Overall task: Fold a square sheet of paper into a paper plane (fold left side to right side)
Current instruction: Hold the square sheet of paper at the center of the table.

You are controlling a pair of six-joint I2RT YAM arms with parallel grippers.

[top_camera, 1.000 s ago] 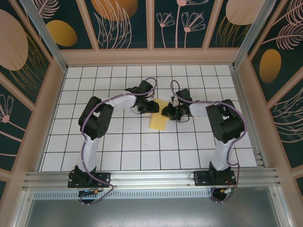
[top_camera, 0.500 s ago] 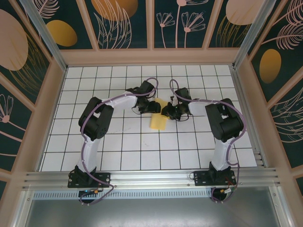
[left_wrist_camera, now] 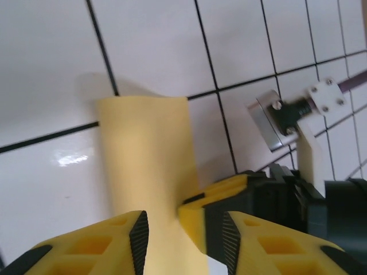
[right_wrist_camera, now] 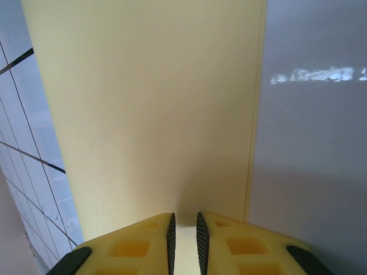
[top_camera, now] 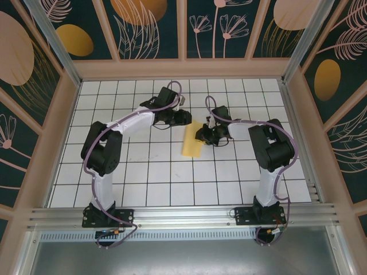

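Left arm's the one that has moved: it has stretched out, elbow swung toward 9 o'clock, and the left gripper (top_camera: 182, 117) has backed off the paper toward 12 o'clock. It now hangs just off the sheet's 11 o'clock corner. On its wrist cam the jaws stand partly apart with nothing between the pads, just the paper lying below them.

The thin yellow paper sheet (top_camera: 191, 142) hasn't budged as far as I can tell. It lies flat on the white grid-tiled table (top_camera: 143, 172), a bit toward 12 o'clock from the middle, and shows as a tall narrow rectangle. The right wrist cam shows a second edge running just inside its long side, so I'd say it's already doubled over.

The right gripper (top_camera: 202, 136) hasn't shifted. It's at the sheet's 2 o'clock edge, tips down on the paper, jaws closed to a thin slit. I can't tell whether the edge is actually nipped between the pads or just pinned under them.

Handling guess: this thing weighs nothing, flops, creases if you look at it wrong and will skate on that glossy tile. So keep that one side anchored and take it by a free corner or edge on the 9 o'clock side, pinching lightly.
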